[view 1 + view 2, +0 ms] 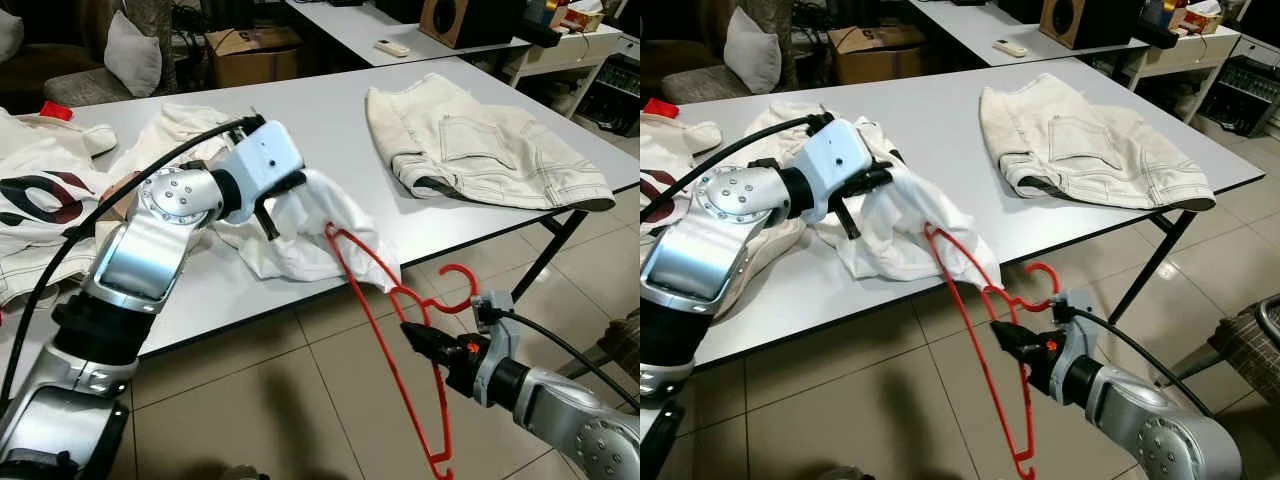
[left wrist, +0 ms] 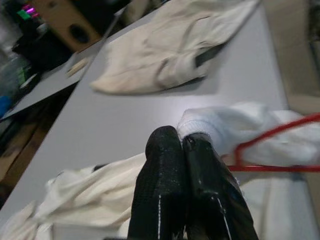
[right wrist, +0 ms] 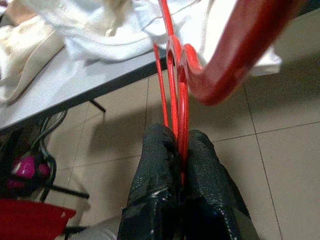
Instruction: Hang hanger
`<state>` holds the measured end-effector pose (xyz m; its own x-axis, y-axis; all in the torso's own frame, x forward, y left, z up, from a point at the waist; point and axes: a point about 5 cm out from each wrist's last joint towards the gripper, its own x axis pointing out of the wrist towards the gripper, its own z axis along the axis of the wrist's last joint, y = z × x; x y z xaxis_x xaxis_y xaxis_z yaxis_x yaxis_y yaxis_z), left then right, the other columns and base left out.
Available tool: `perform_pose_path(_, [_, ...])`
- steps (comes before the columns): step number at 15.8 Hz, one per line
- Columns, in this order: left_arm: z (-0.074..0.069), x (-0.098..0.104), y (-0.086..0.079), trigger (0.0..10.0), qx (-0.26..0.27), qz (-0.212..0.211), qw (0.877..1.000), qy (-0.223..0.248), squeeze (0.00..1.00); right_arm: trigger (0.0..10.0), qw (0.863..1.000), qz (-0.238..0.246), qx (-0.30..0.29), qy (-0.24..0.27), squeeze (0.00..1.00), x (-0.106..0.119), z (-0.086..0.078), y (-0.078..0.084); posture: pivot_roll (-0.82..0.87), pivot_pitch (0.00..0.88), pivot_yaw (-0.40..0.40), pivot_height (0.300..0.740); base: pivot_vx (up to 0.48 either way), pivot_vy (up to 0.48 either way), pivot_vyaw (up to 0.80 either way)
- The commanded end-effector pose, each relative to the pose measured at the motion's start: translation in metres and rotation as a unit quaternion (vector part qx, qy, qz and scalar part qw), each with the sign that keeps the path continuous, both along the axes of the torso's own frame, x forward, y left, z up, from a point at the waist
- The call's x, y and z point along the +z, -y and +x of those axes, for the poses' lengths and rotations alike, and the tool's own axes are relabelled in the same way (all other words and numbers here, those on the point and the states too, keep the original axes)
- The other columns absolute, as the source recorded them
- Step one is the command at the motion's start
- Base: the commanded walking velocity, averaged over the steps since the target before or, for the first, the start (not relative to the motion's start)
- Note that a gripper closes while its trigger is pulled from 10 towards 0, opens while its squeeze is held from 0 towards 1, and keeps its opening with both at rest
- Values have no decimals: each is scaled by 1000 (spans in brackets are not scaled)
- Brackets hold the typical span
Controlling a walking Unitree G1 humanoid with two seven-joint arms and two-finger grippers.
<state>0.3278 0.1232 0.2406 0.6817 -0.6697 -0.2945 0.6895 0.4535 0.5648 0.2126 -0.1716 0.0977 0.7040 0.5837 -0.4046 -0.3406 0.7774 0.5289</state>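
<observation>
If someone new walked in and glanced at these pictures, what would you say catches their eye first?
Most striking is the red hanger, pinched by the right gripper below the table's front edge, one end in front of the white garment. The left gripper is shut on that garment at the edge. Pale shorts lie flat on the table's right side.

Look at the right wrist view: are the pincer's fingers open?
No: the right pincer is shut on the red hanger.

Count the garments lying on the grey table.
At least 3. Beige shorts on the far right; a white garment at the front edge, pinched by the left gripper; a printed white shirt at left. Folds may hide more.
</observation>
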Motion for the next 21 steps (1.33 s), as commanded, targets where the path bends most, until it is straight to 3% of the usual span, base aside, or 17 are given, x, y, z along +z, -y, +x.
perform_pose_path(1, [-8,-1,11,0,-42,4,999,-9,0,10000,1000,10,-22,20,0,8,9,2,-102,0,-15,740,0,0,0])
perform_pose_path(4, [-18,-30,32,0,-79,-12,995,-60,0,10000,995,90,-45,0,0,-1,23,-14,-108,0,-6,740,0,0,0])
perform_pose_path(5, [-19,-53,37,0,-75,19,995,-63,0,10000,992,112,-51,-2,0,-5,28,-22,-107,0,-5,740,0,0,0])
perform_pose_path(6, [-19,-57,37,0,-71,22,995,-63,0,10000,990,130,-55,7,0,-1,31,-24,-107,0,-4,740,0,0,0])
perform_pose_path(8, [-18,-61,32,0,-50,26,997,-55,0,10000,981,176,-81,25,0,9,38,-23,-101,0,-3,740,0,0,0])
perform_pose_path(10, [-10,-69,3,0,1,71,996,-45,0,10000,958,246,-133,63,0,23,46,-11,-93,0,-5,740,0,0,0])
perform_pose_path(11, [-10,-66,-7,0,2,68,997,-47,0,10000,946,275,-155,78,0,28,49,-6,-92,0,-2,740,0,0,0])
perform_pose_path(13, [-14,-60,-4,0,-37,43,997,-53,0,10000,943,276,-167,83,0,24,56,-6,-88,0,5,740,0,0,0])
perform_pose_path(15, [-16,-54,0,0,-71,37,995,-57,0,10000,926,317,-181,94,0,29,65,-10,-85,0,11,740,0,0,0])
perform_pose_path(16, [-17,-52,1,0,-89,47,993,-64,0,10000,905,364,-192,108,0,40,72,-10,-81,0,13,740,0,0,0])
perform_pose_path(18, [-19,-51,1,0,-102,61,991,-67,0,10000,881,409,-211,108,0,48,81,-8,-79,0,14,740,0,0,0])
perform_pose_path(19, [-21,-46,3,0,-112,46,990,-66,0,10000,873,424,-218,99,0,47,86,-8,-78,0,13,740,0,0,0])
perform_pose_path(20, [-24,-40,7,0,-130,30,989,-69,0,10000,886,400,-216,91,0,45,91,-12,-71,0,8,740,0,0,0])
perform_pose_path(21, [-26,-39,8,0,-140,29,987,-77,0,10000,884,403,-219,94,0,46,94,-14,-67,0,4,740,0,0,0])
